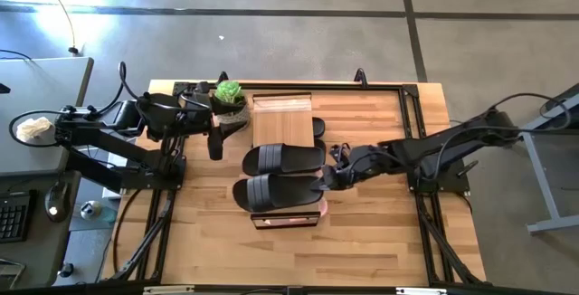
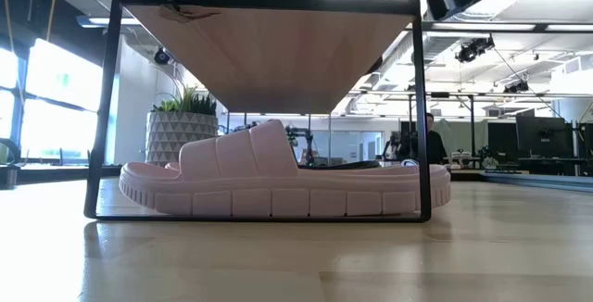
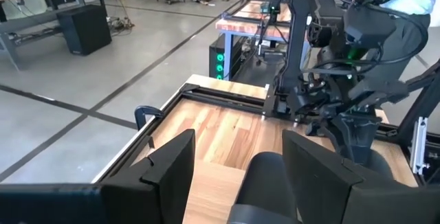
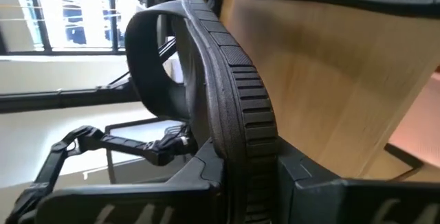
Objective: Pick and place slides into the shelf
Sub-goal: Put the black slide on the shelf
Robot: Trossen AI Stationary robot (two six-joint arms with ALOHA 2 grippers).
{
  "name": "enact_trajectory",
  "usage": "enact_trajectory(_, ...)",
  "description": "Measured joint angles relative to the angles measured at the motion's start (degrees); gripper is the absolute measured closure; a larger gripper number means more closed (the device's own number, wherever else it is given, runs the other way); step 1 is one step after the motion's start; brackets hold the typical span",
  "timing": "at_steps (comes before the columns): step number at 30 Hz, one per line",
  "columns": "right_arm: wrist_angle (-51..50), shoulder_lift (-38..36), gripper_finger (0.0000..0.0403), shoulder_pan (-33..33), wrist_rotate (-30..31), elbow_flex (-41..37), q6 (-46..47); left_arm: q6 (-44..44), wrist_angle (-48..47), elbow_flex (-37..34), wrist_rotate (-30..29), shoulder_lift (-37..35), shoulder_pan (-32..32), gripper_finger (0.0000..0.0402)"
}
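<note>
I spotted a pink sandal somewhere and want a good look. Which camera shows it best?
The low view: the pink slide lies side-on on the shelf's lower tier. The high view shows only a pink edge under black slides; neither wrist view shows it clearly.

no readable text, labels or signs

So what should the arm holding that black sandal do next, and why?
Probably lower it a touch and let go. The right gripper is shut on the black sandal, which already lies over the shelf top beside another black sandal. The left gripper waits open.
</note>
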Motion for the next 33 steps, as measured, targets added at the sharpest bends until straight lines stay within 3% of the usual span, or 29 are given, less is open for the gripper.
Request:
enact_trajectory(22,-4.61,1.37,0.0367,0.04,-0.41,0.0,3.41,-0.38,-1.27,0.0,2.01,0.0,0.0,0.0202)
enact_trajectory(33,-7.2,1.35,0.0328,0.17,-0.21,0.0,6.05,-0.38,-1.26,0.0,2.01,0.0,0.0,0.0202)
